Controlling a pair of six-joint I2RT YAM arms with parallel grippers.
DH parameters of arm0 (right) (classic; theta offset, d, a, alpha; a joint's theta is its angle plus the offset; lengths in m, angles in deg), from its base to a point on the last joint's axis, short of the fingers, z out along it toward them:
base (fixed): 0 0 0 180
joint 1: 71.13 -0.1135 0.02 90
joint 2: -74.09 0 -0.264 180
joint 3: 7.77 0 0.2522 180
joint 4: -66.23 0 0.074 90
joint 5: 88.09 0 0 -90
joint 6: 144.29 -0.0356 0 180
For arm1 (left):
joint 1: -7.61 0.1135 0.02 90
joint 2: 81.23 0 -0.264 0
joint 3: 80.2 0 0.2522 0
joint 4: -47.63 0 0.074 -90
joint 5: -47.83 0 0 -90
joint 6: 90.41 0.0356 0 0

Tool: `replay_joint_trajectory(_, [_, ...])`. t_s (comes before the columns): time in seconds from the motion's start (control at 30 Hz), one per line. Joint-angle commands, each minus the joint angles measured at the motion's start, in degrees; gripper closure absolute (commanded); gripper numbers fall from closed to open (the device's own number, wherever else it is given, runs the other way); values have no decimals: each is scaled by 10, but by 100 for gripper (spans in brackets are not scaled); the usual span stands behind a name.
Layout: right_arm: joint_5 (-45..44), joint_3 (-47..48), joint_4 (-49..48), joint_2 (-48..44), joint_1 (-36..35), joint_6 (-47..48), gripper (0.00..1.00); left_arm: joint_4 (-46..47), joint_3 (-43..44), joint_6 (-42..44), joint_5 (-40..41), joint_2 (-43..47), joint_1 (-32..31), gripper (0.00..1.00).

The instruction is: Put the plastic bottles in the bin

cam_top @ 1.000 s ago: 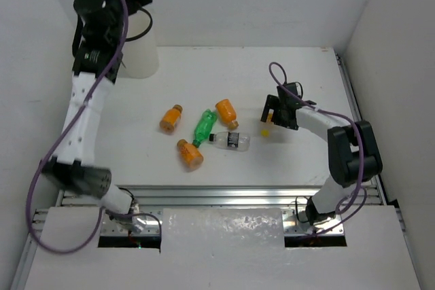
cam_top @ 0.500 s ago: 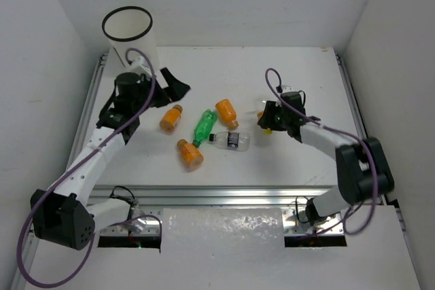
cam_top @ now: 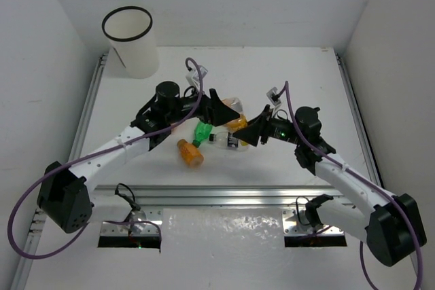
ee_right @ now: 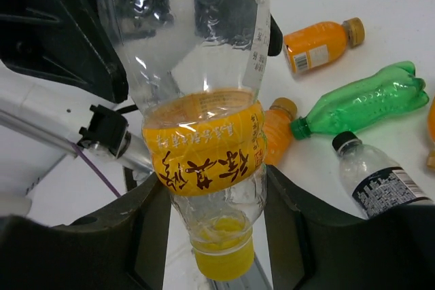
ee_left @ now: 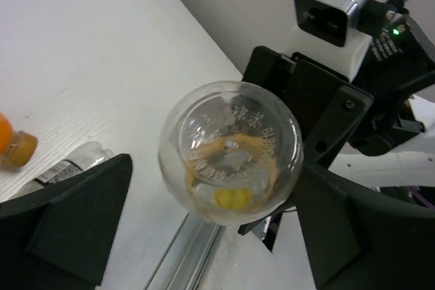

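My right gripper (ee_right: 217, 202) is shut on the neck end of a clear plastic bottle (ee_right: 204, 134) with a yellow label and yellow cap, held in the air over the table's middle. Its base (ee_left: 231, 151) points at my left gripper (ee_left: 214, 168), which is open with the base between its fingers (ee_left: 75, 215). In the top view the two grippers (cam_top: 223, 110) (cam_top: 248, 132) face each other. On the table lie a green bottle (cam_top: 202, 129), an orange one (cam_top: 190, 154) and a clear dark-labelled one (cam_top: 230, 140). The white bin (cam_top: 132, 59) stands at the back left.
Another orange bottle (ee_right: 319, 45) lies farther left on the table, mostly under my left arm in the top view. A metal rail (cam_top: 224, 195) runs along the near edge. White walls close in the back and both sides.
My left arm came down from the bin to the table's middle. My right gripper shut on the yellow-capped bottle at the right, lifted it and carried it left to the left gripper.
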Motion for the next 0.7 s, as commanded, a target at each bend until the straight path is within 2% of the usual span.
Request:
replay_joint_trajectory(0.0, [57,35,-37,-8,-10,-13,81,72,11,1,-18,-8,-12,12])
replay_joint_trajectory(0.03, [62,35,-40,-8,-10,-18,80,73,15,0,-10,-9,-15,22])
replay_joint_trajectory(0.07, [75,30,-60,-11,-12,-24,78,73,19,-2,-5,-9,-15,49])
replay_joint_trajectory(0.13, [83,27,-67,-11,-13,-29,75,71,25,-1,7,-9,-15,71])
replay_joint_trajectory(0.17, [96,22,-82,-10,-13,-36,65,70,30,-2,9,-9,-15,93])
replay_joint_trajectory(0.2, [104,17,-99,-8,-13,-44,58,69,40,-1,10,-9,-15,100])
replay_joint_trajectory(0.23, [112,14,-124,-8,-13,-51,46,61,46,0,29,-6,-15,100])
replay_joint_trajectory(0.27, [107,11,-120,-11,-11,-45,2,54,59,3,45,-3,-15,100])
replay_joint_trajectory(0.3, [82,14,-97,-15,-10,-29,1,41,70,8,73,-1,-15,100])
replay_joint_trajectory(0.33, [44,33,8,-32,-7,-7,1,-17,87,18,175,3,-13,100])
replay_joint_trajectory(0.37, [-87,45,81,-40,1,34,1,-61,138,24,241,0,-11,100])
replay_joint_trajectory(0.4, [-175,56,209,-52,2,43,1,-167,169,24,404,-7,0,100])
replay_joint_trajectory(0.47, [-365,72,308,-53,7,22,1,-230,249,19,525,-38,37,100])
replay_joint_trajectory(0.5, [-378,69,336,-50,18,18,1,-253,268,18,529,-49,98,100])
replay_joint_trajectory(0.57, [-353,46,325,-48,23,27,1,-266,321,19,533,-93,192,100])
replay_joint_trajectory(0.6, [-346,38,324,-45,24,29,1,-273,341,11,537,-125,219,100])
replay_joint_trajectory(0.67, [-329,25,310,-45,24,23,1,-227,375,7,490,-161,295,100])
